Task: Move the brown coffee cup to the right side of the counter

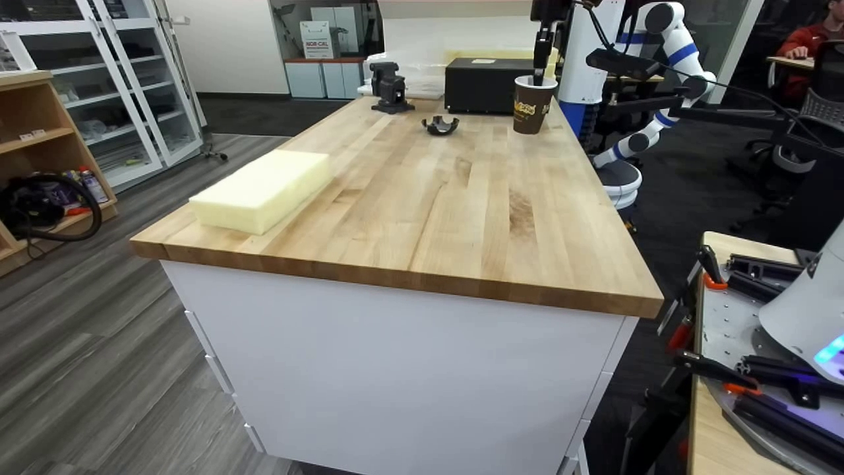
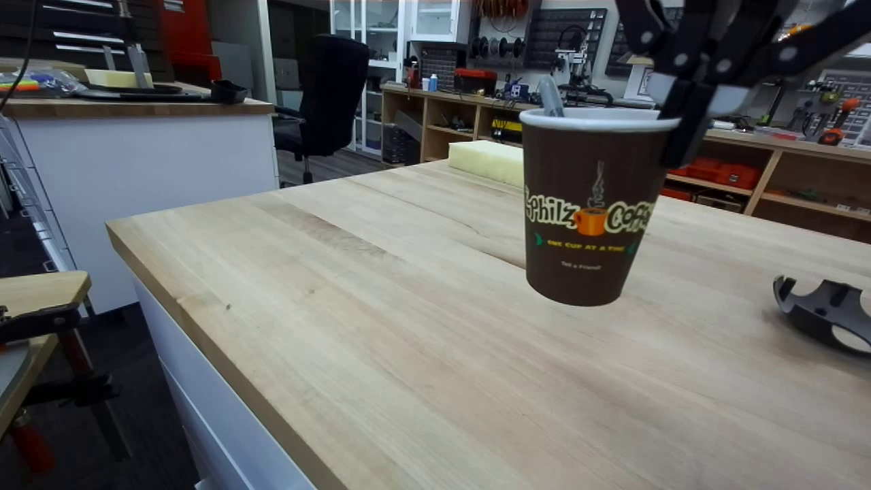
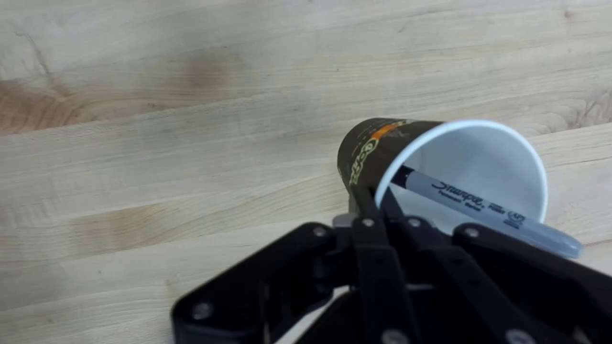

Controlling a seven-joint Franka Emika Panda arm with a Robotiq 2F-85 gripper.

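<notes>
The brown coffee cup (image 1: 529,111) is near the far right part of the counter (image 1: 422,211) in an exterior view. It is nearly upright, with printed letters and a white rim. It is large in an exterior view (image 2: 592,218) and also shows in the wrist view (image 3: 370,148). A grey marker (image 3: 468,203) leans inside it. My gripper (image 3: 377,198) is shut on the cup's wall at the rim, one finger inside and one outside. The gripper also shows in both exterior views (image 1: 541,74) (image 2: 682,129). The cup's base is clear of the wood.
A black boxy case (image 1: 488,86) stands beside the cup, towards the far end. A black curved part (image 1: 440,125) and a black vise-like device (image 1: 390,87) are further left. A pale yellow block (image 1: 264,188) lies at the near left edge.
</notes>
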